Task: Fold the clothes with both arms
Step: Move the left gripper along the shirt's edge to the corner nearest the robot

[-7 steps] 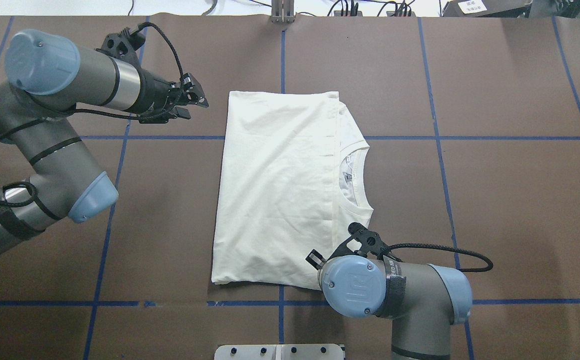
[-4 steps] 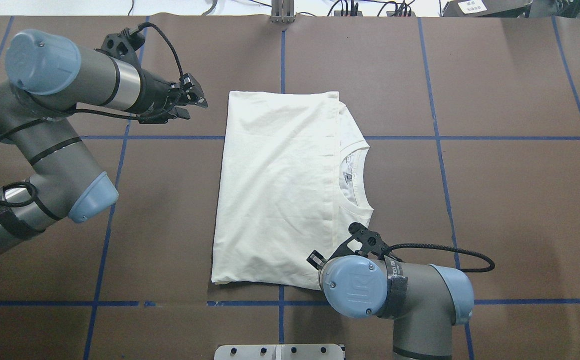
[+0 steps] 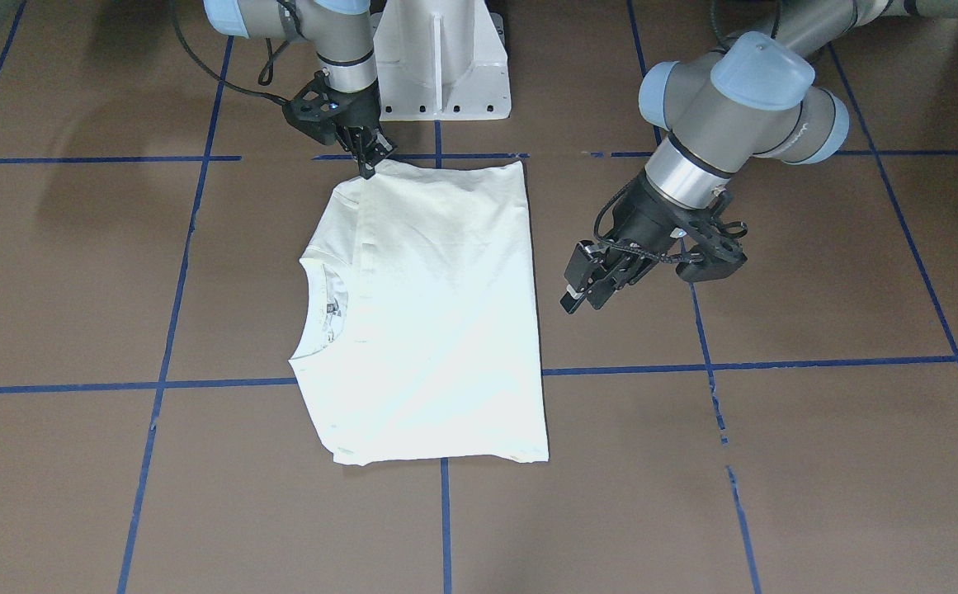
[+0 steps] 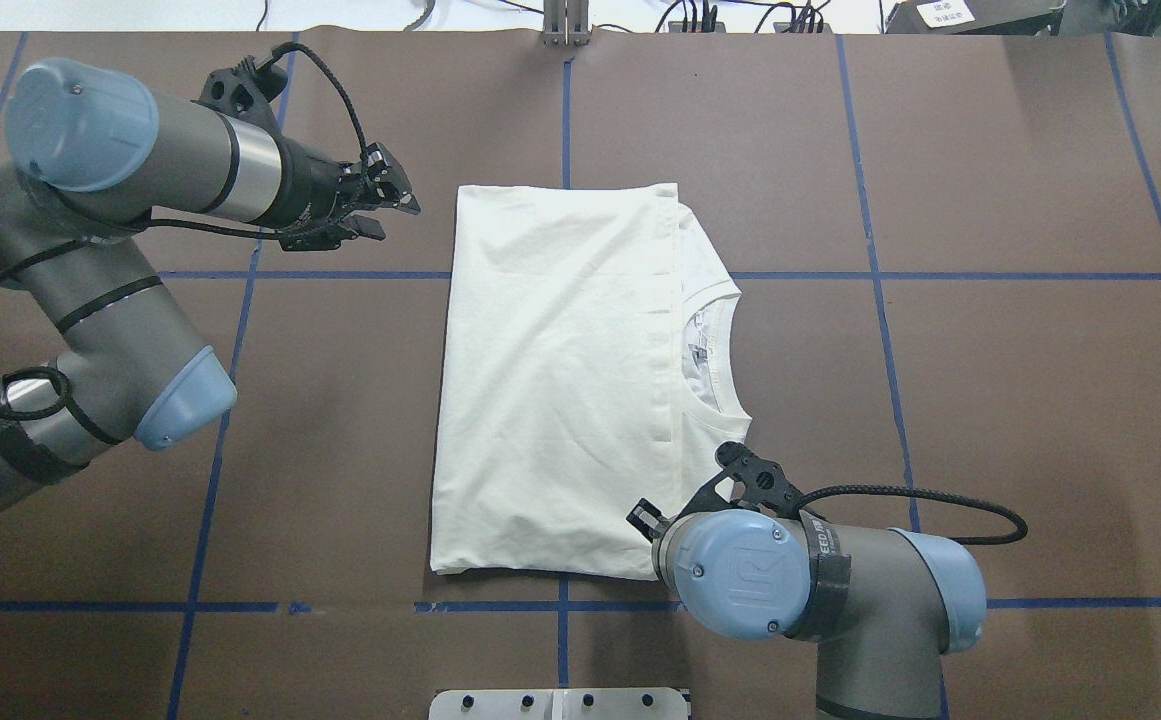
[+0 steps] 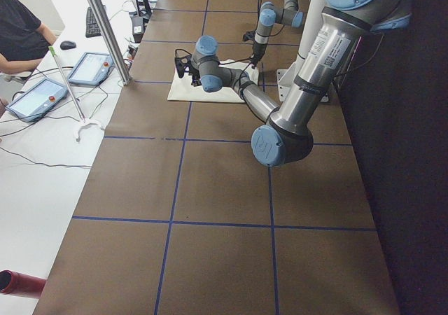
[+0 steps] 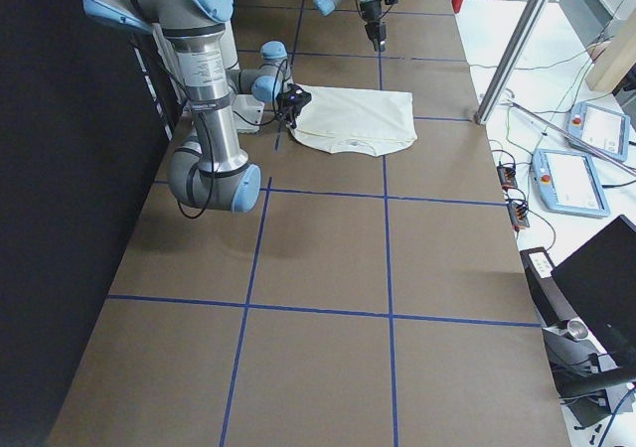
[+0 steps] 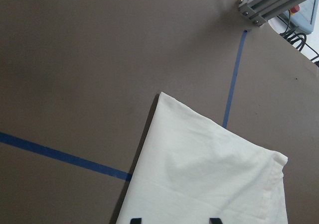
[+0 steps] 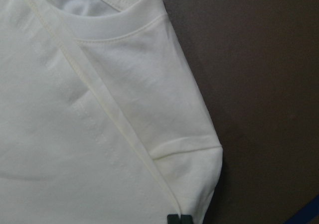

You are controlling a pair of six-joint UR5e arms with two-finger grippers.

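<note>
Left gripper (image 3: 584,297) hovers, jaws apart; right gripper (image 3: 369,167) points down, jaws closed.

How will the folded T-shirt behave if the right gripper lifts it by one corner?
Probably floppy: the T-shirt lies flat in soft, wrinkled layers, so it would likely drape and unfold. Likely light: the fabric looks thin. The right gripper pinches just one corner, so the rest may drag on the table.
</note>
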